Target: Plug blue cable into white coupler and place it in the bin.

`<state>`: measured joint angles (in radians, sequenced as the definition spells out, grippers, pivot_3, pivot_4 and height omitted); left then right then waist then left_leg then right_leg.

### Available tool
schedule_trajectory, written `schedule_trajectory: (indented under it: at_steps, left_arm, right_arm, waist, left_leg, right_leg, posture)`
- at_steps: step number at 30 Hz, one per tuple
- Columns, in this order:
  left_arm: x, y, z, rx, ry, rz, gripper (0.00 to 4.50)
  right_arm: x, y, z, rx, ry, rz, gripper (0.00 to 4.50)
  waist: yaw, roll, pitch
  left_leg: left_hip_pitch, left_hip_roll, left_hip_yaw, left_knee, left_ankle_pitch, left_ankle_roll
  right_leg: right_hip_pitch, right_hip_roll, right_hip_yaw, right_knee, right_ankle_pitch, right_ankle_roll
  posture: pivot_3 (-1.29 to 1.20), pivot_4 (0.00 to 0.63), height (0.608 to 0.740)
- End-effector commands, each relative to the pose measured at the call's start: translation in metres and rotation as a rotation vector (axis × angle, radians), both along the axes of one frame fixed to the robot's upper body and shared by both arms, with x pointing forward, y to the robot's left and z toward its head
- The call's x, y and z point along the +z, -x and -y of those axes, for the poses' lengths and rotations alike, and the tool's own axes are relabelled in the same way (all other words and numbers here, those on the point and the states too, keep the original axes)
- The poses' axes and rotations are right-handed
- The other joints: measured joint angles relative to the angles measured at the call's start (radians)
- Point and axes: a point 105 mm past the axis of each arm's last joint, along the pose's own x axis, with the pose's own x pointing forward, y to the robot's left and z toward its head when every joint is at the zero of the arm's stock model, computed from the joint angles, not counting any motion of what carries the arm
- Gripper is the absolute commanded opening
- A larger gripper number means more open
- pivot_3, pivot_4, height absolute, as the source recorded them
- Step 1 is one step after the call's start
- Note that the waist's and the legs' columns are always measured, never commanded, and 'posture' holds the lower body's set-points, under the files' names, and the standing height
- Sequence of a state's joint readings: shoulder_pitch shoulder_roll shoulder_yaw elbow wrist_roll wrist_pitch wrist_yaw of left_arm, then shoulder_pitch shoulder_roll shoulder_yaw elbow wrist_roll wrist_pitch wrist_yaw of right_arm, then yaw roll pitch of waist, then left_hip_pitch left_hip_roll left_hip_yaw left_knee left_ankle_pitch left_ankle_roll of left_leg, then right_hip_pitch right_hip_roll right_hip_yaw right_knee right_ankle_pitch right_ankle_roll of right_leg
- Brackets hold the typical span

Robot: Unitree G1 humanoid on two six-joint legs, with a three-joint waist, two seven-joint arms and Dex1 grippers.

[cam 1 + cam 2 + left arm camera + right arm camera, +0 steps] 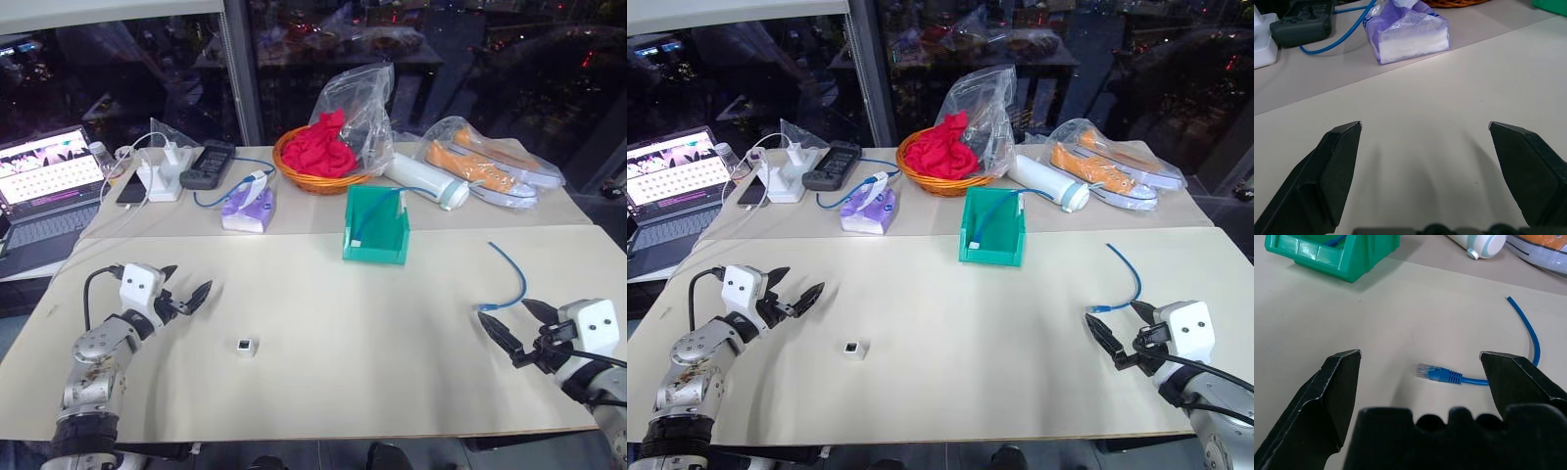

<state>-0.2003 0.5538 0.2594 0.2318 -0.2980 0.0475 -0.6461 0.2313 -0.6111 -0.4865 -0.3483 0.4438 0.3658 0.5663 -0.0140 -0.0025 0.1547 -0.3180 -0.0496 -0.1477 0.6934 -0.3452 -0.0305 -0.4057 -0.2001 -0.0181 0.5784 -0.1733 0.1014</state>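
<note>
Currently both jaws spread wide, grasping nothing. Blue cable (509, 281) lies curved on counter (353, 333), clear plug end just ahead of right gripper (512, 328). White coupler (246, 346) sits alone on counter, near left gripper (184, 286), apart from it. Bin (376, 225) stands upright farther back, mid-counter.

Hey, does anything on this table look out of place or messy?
Nothing spilled or damaged. One oddity: the bin already holds a blue cable piece, while the blue cable and white coupler lie apart on the table, unplugged. Both pincers are open and empty.
</note>
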Motion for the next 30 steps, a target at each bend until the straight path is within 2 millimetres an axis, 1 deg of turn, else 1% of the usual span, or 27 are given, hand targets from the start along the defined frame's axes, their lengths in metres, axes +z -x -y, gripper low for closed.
schedule_trajectory:
  at_steps: [1, 3, 4, 7, 9, 12, 14, 17, 19, 23, 27, 30]
  left_arm:
    - [0.026, -0.007, 0.007, -0.053, -0.021, 0.063, 4.48]
    - [0.036, -0.013, 0.012, -0.097, -0.033, 0.082, 4.48]
    - [0.042, -0.014, 0.018, -0.139, -0.024, 0.086, 4.48]
    - [0.064, -0.01, 0.041, -0.288, 0.016, 0.102, 4.48]
    - [0.074, -0.007, 0.051, -0.37, 0.025, 0.104, 4.48]
    - [0.082, -0.002, 0.064, -0.478, -0.003, 0.084, 4.48]
    - [0.092, 0.004, 0.073, -0.554, -0.019, 0.072, 4.48]
    - [0.111, 0.013, 0.085, -0.65, -0.041, 0.062, 4.48]
    - [0.116, 0.015, 0.088, -0.668, -0.043, 0.054, 4.48]
    - [0.13, 0.026, 0.097, -0.729, -0.055, 0.048, 4.48]
    - [0.138, 0.037, 0.105, -0.785, -0.051, 0.022, 4.48]
    - [0.142, 0.041, 0.11, -0.805, -0.053, 0.023, 4.48]
  right_arm:
    - [0.026, 0.001, 0.004, 0.004, 0.042, 0.091, 4.5]
    - [0.033, -0.002, 0.008, 0.01, 0.068, 0.1, 4.5]
    - [0.036, -0.004, 0.009, 0.022, 0.095, 0.097, 4.5]
    - [0.043, -0.013, 0.014, 0.078, 0.208, 0.055, 4.5]
    - [0.044, -0.019, 0.018, 0.112, 0.244, 0.027, 4.5]
    - [0.029, -0.025, 0.023, 0.179, 0.297, -0.094, 4.5]
    - [0.021, -0.031, 0.032, 0.199, 0.3, -0.152, 4.5]
    - [0.017, -0.045, 0.048, 0.219, 0.311, -0.2, 4.5]
    - [0.015, -0.052, 0.051, 0.236, 0.305, -0.215, 4.5]
    - [0.008, -0.062, 0.053, 0.27, 0.288, -0.273, 4.5]
    - [0.004, -0.065, 0.038, 0.32, 0.218, -0.305, 4.5]
    - [-0.004, -0.066, 0.037, 0.321, 0.241, -0.355, 4.5]
  waist:
    - [0.0, 0.0, 0.0]
    - [0.003, -0.002, 0.001]
    - [0.005, -0.002, 0.001]
    - [0.002, -0.002, 0.001]
    - [0.001, -0.002, 0.001]
    - [-0.006, -0.003, 0.002]
    - [-0.007, -0.005, 0.003]
    - [-0.012, -0.007, 0.006]
    - [-0.016, -0.007, 0.007]
    - [-0.024, -0.006, 0.008]
    - [-0.026, -0.006, 0.008]
    - [-0.026, -0.006, 0.008]
  left_leg:
    - [0.0, 0.0, 0.0, 0.0, 0.0, 0.0]
    - [0.0, 0.0, 0.001, 0.0, 0.0, 0.0]
    - [-0.001, -0.001, 0.001, 0.001, 0.0, 0.0]
    - [0.0, -0.001, 0.002, 0.001, 0.0, 0.001]
    - [0.0, -0.001, 0.002, 0.001, 0.0, 0.001]
    - [0.0, -0.001, 0.002, 0.0, 0.0, 0.001]
    - [0.0, -0.001, 0.004, 0.001, -0.001, 0.001]
    - [0.0, -0.001, 0.005, 0.001, -0.001, 0.001]
    - [-0.001, -0.002, 0.006, 0.002, -0.001, 0.001]
    - [0.0, -0.001, 0.006, 0.0, -0.001, 0.001]
    - [-0.003, -0.001, 0.006, 0.001, -0.001, 0.001]
    - [-0.005, -0.002, 0.007, 0.001, -0.001, 0.001]
  right_leg:
    - [0.0, 0.0, 0.0, 0.0, 0.0, 0.0]
    - [-0.001, 0.0, 0.001, 0.0, 0.0, 0.0]
    - [-0.001, 0.0, 0.001, 0.0, 0.0, 0.0]
    - [-0.001, 0.0, 0.003, 0.0, 0.0, 0.001]
    - [0.0, 0.0, 0.004, 0.0, 0.0, 0.001]
    - [-0.001, 0.0, 0.004, 0.0, 0.0, 0.001]
    - [-0.001, 0.0, 0.005, -0.001, 0.0, 0.001]
    - [-0.001, 0.0, 0.006, -0.001, 0.0, 0.002]
    - [-0.001, 0.0, 0.008, -0.002, 0.001, 0.003]
    - [-0.002, 0.0, 0.008, -0.002, 0.001, 0.003]
    - [-0.004, 0.0, 0.008, -0.003, 0.001, 0.003]
    - [-0.007, 0.0, 0.008, -0.003, 0.001, 0.003]
  posture:
    - [0.0, 0.15, 0.74]
    - [0.0, 0.15, 0.74]
    - [0.0, 0.15, 0.74]
    - [0.0, 0.15, 0.74]
    - [0.0, 0.15, 0.74]
    - [0.0, 0.15, 0.74]
    - [0.0, 0.15, 0.74]
    - [0.0, 0.15, 0.74]
    - [0.0, 0.15, 0.74]
    - [0.0, 0.15, 0.74]
    - [0.0, 0.15, 0.74]
    - [0.0, 0.15, 0.74]
